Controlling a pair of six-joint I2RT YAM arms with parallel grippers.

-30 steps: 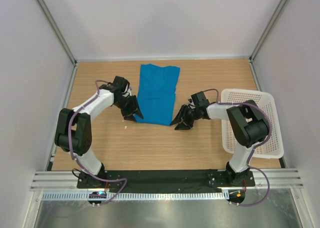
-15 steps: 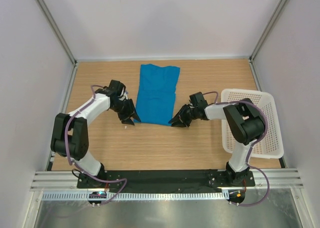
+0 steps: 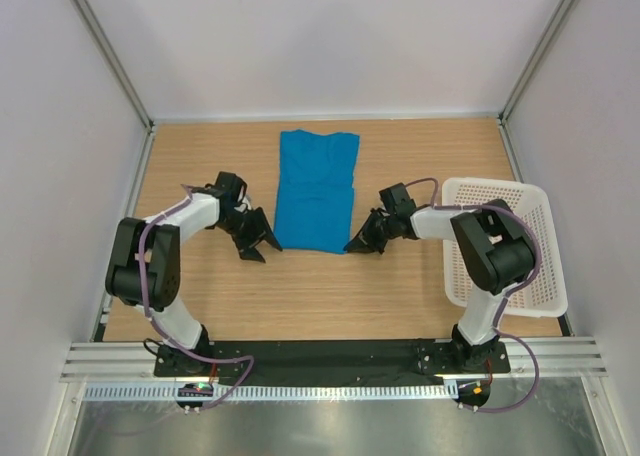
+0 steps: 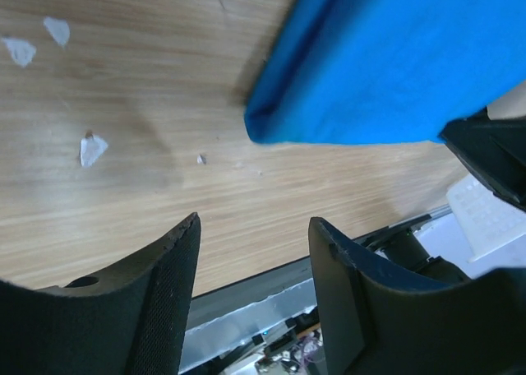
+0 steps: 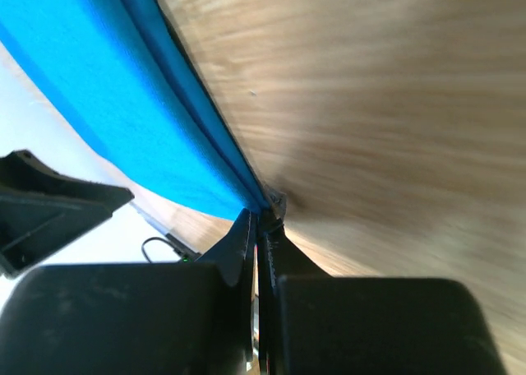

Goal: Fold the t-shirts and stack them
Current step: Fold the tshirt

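One bright blue t-shirt (image 3: 316, 188), folded into a long strip, lies flat on the wooden table (image 3: 300, 291), with its neck end far. My left gripper (image 3: 261, 247) is open and empty, just left of the shirt's near left corner. In the left wrist view the gripper (image 4: 255, 231) hovers over bare wood, with the shirt's corner (image 4: 386, 71) beyond the fingertips. My right gripper (image 3: 352, 245) is at the near right corner. In the right wrist view the gripper (image 5: 261, 219) is shut on the edge of the shirt (image 5: 123, 87).
A white lattice basket (image 3: 545, 276) stands at the right edge of the table, beside the right arm. White walls and metal posts close in the back and sides. Small white scraps (image 4: 92, 149) lie on the wood near the left gripper.
My left gripper has moved down and toward the front, by the shirt's near left corner. My right gripper has closed on the near right corner.
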